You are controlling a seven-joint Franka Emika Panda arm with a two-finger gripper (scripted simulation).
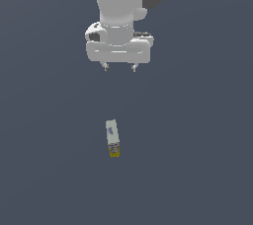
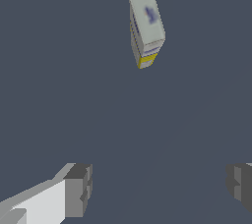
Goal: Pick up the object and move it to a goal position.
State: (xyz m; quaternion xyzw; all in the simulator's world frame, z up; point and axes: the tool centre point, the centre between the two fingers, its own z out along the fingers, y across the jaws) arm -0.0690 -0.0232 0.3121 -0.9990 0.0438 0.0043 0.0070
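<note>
My hand [image 1: 119,67] is hovering released, fingers spread wide w/ nothing between them, well above the tabletop [image 1: 197,169]. The object [image 1: 113,138] is standing upright, ahead of and below my hand, apart from it. Pickup not yet begun; approach, grasp, carry to goal all remaining. It's a slim pale box, bluish marks, yellow-edged label end.
</note>
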